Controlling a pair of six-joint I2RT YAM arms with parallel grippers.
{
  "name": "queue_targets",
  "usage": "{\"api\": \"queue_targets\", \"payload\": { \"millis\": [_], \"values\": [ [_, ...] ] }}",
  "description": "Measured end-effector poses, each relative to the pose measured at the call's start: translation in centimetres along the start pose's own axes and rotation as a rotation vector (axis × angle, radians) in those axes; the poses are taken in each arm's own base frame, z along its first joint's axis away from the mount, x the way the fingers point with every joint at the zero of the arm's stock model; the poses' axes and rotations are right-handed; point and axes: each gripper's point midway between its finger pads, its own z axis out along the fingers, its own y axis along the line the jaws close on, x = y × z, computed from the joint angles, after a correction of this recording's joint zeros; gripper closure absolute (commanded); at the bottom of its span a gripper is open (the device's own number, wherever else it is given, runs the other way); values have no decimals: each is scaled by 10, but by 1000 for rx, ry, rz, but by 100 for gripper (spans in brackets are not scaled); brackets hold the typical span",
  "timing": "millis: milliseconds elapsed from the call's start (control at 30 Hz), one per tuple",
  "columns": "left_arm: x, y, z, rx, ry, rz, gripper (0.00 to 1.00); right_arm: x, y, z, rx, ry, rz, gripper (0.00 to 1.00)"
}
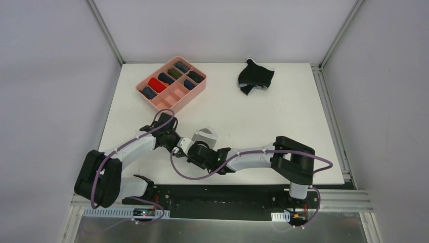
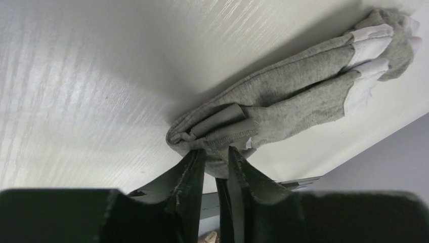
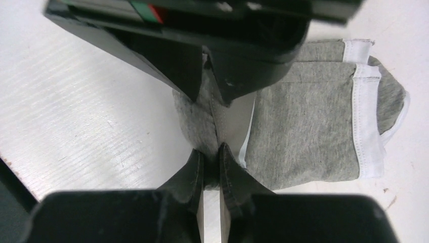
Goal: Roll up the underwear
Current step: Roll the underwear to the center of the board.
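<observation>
Right wrist: grey underwear [image 3: 303, 126] pinched by right hand [image 3: 211, 157] and left hand [image 2: 216, 156].

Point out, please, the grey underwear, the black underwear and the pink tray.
grey underwear [image 3: 303, 126]: right wrist view, on its folded grey body.
black underwear [image 1: 255, 77]: top external view, on its crumpled middle.
pink tray [image 1: 188, 97]: top external view, on its near outer wall.

Grey briefs [image 3: 303, 126], in the jaws: soft matt knit cloth, white stitched hem.
Table [image 2: 76, 76], under the jaws: smooth, faint linear grain, slight sheen.
Tray [image 1: 152, 103], beyond the jaws: pink matt plastic.
</observation>
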Motion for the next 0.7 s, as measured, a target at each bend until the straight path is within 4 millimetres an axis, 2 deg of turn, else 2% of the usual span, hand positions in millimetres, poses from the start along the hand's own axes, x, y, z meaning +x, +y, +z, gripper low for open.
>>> {"api": "queue_targets", "payload": {
  "millis": [133,367,533,700],
  "values": [
    [-5,-3,-14,22,-17,-9,46,-2,1,-1,-67,-4,47,100],
    [-22,-18,-56,113,-82,-23,19,0,6,-8,-189,9,168,100],
    [-15,-18,-66,138,-62,-12,9,0,10,-13,-321,34,295,100],
    [-1,-3,-58,128,-3,-10,4,-1,7,-17,-439,57,443,100]
  ]
}}
